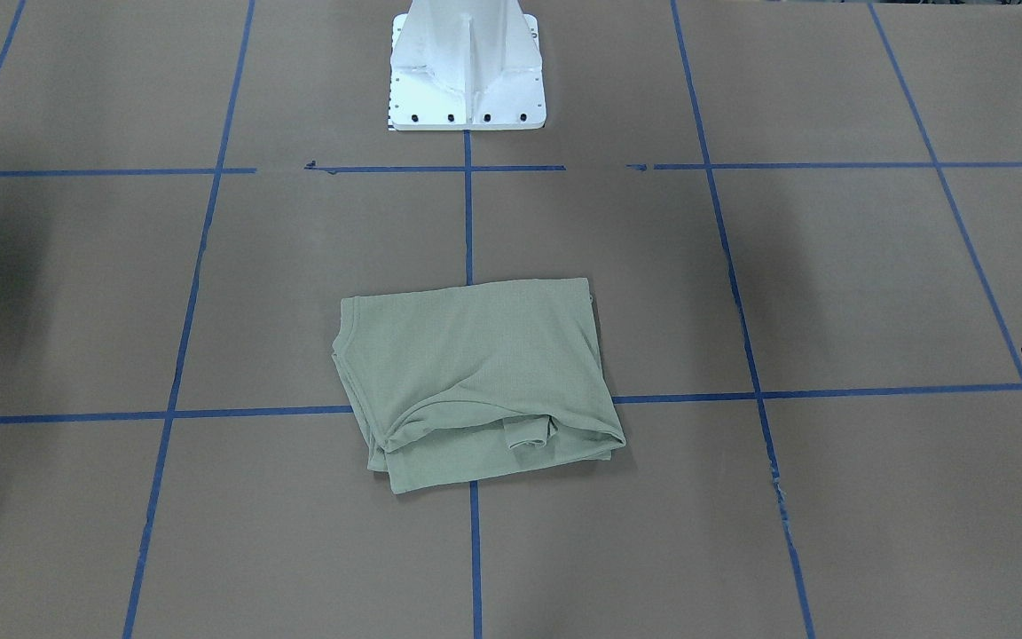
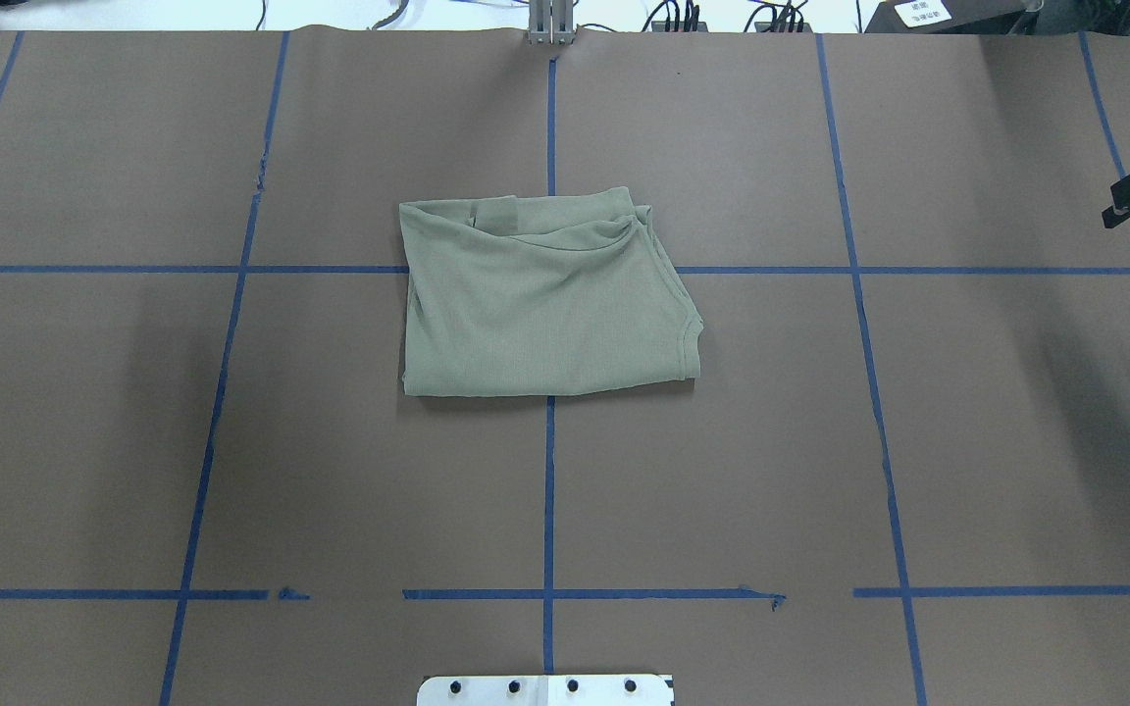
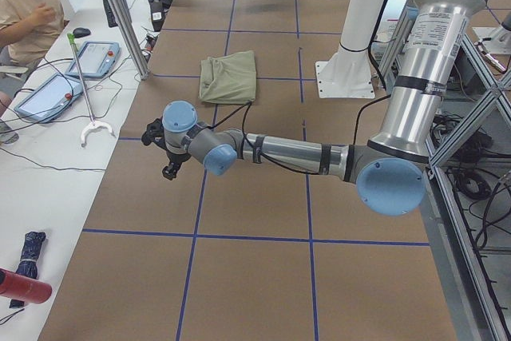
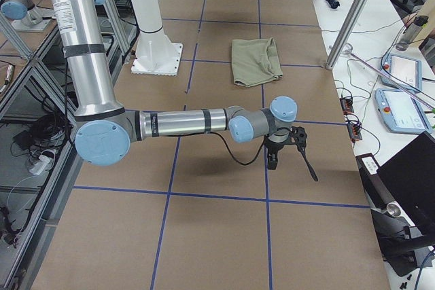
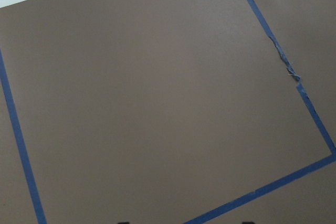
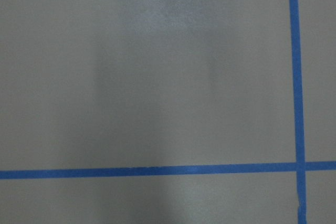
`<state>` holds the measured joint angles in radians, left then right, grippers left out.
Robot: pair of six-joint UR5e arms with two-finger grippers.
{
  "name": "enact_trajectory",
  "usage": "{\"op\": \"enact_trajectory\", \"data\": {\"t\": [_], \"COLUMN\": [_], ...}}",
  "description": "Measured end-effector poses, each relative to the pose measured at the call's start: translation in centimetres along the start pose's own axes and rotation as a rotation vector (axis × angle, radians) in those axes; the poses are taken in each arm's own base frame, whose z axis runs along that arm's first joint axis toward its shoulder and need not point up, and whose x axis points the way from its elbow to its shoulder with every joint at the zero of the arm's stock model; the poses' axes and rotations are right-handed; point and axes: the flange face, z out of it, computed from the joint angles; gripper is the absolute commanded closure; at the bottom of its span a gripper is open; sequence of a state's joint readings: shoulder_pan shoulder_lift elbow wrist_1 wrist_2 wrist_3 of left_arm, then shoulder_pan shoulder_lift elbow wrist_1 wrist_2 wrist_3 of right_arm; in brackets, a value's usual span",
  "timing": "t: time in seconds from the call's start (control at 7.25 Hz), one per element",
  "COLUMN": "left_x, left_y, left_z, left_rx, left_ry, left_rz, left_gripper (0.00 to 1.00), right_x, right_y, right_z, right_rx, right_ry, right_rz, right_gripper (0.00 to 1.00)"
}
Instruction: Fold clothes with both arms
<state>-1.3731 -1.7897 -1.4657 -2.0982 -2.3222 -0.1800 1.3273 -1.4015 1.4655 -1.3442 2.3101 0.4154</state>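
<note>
Shirt (image 2: pixel 545 314) folded to a rough rectangle on the surface (image 2: pixel 722 471), midway between left jaws and right jaws, well apart from both. Both pairs are open.

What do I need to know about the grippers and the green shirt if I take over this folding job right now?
Left gripper: hangs over the brown table near its left end and holds nothing. It is open.
Right gripper: near the right end, also empty, wide open.
Sage-green shirt: lies folded in a compact rectangle at mid-table, across the blue tape lines. Neither arm touches it.
Done: the folding looks largely finished.
Left: a cuff-like bit pokes out at the edge far from the robot and the layers sit uneven, so perhaps a tidy-up.
</note>
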Motion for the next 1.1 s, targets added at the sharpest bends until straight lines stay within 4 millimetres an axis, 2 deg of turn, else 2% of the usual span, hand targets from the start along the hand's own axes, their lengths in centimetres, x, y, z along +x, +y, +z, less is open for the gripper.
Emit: {"op": "enact_trajectory", "data": {"t": [0.28, 0.55, 0.83, 0.97, 1.1], "left_x": [-1.4, -1.0, -2.0, -2.9, -4.2], "left_y": [0.1, 1.3, 5.4, 7.6, 9.0], "left_z": [-2.7, -4.8, -4.3, -3.6, -3.0], "left_rx": [-0.01, -0.063, -0.113, -0.138, -0.159], "left_ry": [-0.064, -0.083, -0.083, -0.084, -0.088], "left_rz": [0.013, -0.015, -0.057, -0.082, -0.115], "left_gripper": [0.01, 0.01, 0.01, 0.01, 0.0], "right_x": [2.0, 3.1, 3.4, 3.6, 3.7], "right_y": [1.3, 2.6, 3.2, 3.7, 4.4], "right_z": [0.1, 0.3, 0.2, 0.2, -0.2], "right_rx": [-0.009, -0.036, -0.038, -0.035, -0.03], "right_ry": [-0.008, -0.048, -0.053, -0.05, -0.052], "right_rz": [-0.001, 0.017, 0.022, 0.021, 0.016], "right_gripper": [0.0, 0.0, 0.0, 0.0, 0.0]}}
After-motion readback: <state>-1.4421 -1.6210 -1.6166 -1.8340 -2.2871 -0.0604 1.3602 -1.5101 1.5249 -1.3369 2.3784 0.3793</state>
